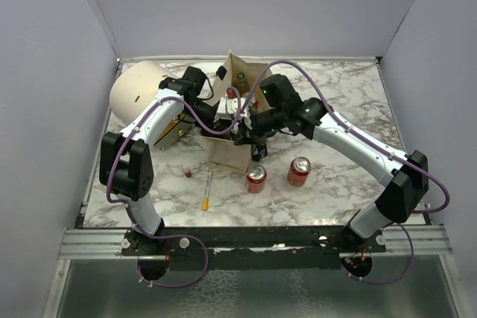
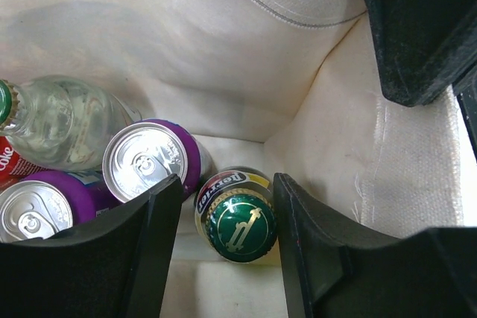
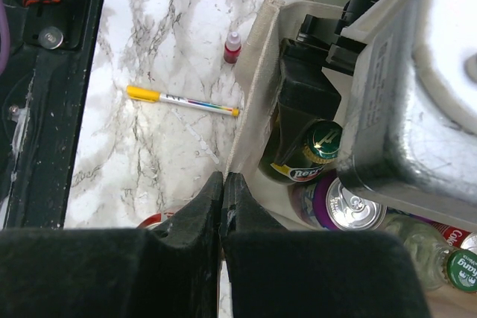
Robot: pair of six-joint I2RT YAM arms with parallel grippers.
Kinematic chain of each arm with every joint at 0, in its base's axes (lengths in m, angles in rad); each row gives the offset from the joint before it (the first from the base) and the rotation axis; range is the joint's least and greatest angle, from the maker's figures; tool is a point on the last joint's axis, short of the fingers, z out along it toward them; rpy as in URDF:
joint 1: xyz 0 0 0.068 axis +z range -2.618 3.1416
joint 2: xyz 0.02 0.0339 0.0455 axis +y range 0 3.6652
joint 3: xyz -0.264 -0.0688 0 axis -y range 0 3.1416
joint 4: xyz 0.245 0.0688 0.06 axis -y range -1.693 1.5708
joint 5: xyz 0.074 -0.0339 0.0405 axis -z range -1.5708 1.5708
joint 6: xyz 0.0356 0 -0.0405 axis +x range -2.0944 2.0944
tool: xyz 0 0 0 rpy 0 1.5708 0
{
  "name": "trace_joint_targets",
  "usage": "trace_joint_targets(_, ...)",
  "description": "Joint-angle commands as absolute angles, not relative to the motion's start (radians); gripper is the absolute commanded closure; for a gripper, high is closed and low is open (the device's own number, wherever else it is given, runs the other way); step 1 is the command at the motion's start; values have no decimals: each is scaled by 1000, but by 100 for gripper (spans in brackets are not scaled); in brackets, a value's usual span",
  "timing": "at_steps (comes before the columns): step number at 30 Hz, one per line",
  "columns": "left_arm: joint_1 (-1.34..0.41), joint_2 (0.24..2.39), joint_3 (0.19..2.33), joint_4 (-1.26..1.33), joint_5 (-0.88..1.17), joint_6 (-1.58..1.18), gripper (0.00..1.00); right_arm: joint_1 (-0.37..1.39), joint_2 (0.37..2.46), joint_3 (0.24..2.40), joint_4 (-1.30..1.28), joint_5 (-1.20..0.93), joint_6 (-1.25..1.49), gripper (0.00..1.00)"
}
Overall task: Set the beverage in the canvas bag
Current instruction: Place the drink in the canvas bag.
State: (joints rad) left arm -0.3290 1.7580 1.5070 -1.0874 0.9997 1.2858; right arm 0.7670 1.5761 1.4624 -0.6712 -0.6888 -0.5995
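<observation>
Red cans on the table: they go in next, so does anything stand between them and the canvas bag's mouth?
Nothing lies on the table between the red cans and the canvas bag. The mouth itself is occupied: the left gripper hangs open inside over a Perrier bottle, and the right gripper pinches the rim.

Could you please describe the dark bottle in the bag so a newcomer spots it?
Look into the canvas bag mid-table. At its bottom, a bottle stands between the left gripper's fingers. Dark glass and a gold-marked green cap set it apart from the purple cans and clear bottle.
</observation>
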Motion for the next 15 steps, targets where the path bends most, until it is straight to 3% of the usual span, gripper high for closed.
trace_joint_targets(1, -328, 1766, 1485, -1154, 943, 1292, 44, 770, 1532, 1445, -695, -660, -607, 99)
trace_joint_targets(11, -326, 1741, 1585, -1182, 980, 1275, 27, 770, 1526, 1460, -699, -667, -611, 99)
trace_joint_targets(15, -323, 1713, 1615, -1181, 982, 1251, 24, 769, 1517, 1460, -701, -674, -615, 94)
